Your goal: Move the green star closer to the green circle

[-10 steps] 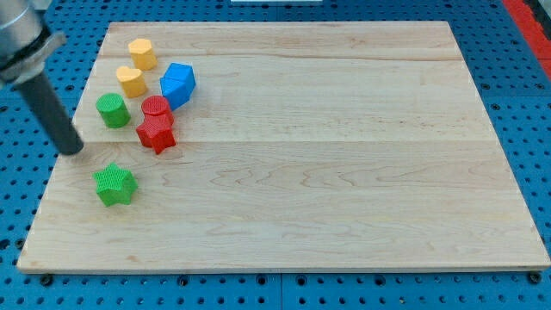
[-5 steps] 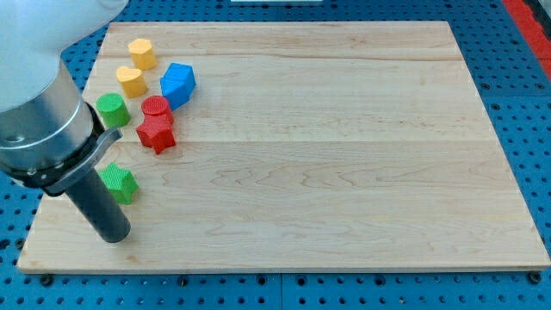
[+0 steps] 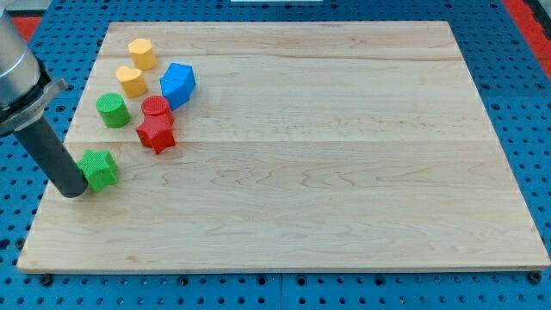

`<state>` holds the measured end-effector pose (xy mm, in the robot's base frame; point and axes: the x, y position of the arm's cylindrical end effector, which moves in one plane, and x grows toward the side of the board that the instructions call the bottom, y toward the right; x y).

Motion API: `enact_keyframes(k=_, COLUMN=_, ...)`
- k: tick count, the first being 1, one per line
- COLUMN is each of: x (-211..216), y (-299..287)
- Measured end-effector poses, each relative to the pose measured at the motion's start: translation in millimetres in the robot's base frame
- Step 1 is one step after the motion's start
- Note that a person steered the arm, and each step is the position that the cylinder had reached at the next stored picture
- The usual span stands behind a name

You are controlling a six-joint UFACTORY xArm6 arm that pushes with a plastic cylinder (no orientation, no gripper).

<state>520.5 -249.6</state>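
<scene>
The green star (image 3: 100,169) lies near the board's left edge, below the green circle (image 3: 112,110). My tip (image 3: 73,191) rests on the board just left of and slightly below the green star, touching or almost touching it. The dark rod rises up and to the left toward the arm's grey body at the view's top left. A gap of about one block's width separates the star from the circle.
A red star (image 3: 157,133) and a red cylinder (image 3: 157,108) sit right of the green circle. A blue block (image 3: 177,83) and two yellow blocks (image 3: 131,81) (image 3: 142,53) lie above. The wooden board (image 3: 344,155) rests on a blue pegboard.
My tip has moved up and left from below the green star to its left side. The green star has shifted up and left, closer to the green circle.
</scene>
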Motion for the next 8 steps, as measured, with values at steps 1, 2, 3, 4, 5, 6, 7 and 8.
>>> enact_keyframes(k=1, x=23.2, y=9.7)
enact_keyframes(k=2, x=26.3, y=24.6)
enact_keyframes(k=3, x=5.2, y=21.6)
enact_keyframes(k=4, x=-13.0, y=21.0)
enact_keyframes(k=5, x=-24.2, y=20.4)
enact_keyframes(k=6, x=-24.9, y=22.7)
enact_keyframes(k=7, x=-24.9, y=37.6)
enact_keyframes(k=8, x=-24.9, y=52.9)
